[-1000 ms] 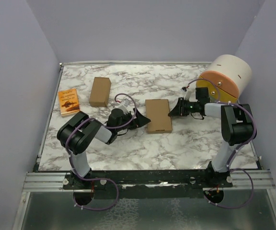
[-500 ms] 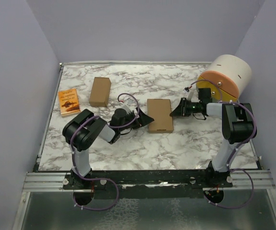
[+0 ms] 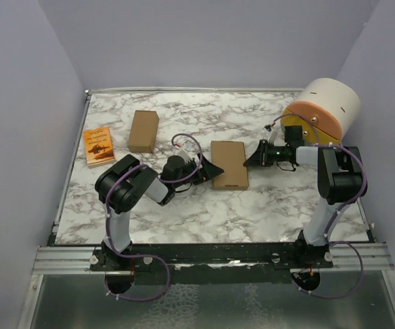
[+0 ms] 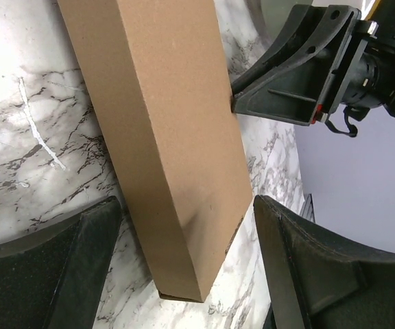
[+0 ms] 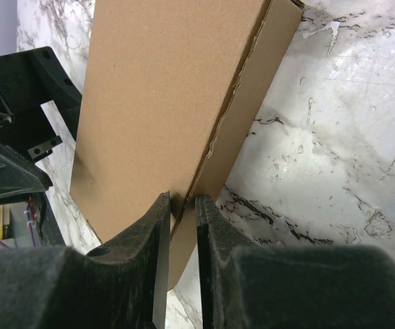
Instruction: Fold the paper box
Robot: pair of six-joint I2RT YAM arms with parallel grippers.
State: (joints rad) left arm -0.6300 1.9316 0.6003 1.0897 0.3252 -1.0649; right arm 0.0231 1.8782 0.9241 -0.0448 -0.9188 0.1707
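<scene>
From above, the paper box point(image 3: 228, 164) lies mid-bench point(image 3: 252, 205) between the left end effector point(image 3: 210, 170) and right end effector point(image 3: 254, 157). Left wrist: fingers point(image 4: 46, 267) spread open either side of the box's end. Right wrist: fingers point(image 5: 136, 247) pinched closed on the box's edge

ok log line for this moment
paper box: lying flat | left pincer: open around its end | right pincer: shut on its edge

Marble table point(image 3: 252, 205), plain lavender walls point(image 3: 204, 41)

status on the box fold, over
Left claw open beside the shallow brown cardboard box. Right claw pinching its opposite edge. Narrower brown cardboard box, orange booklet lie apart, leftward.
</scene>
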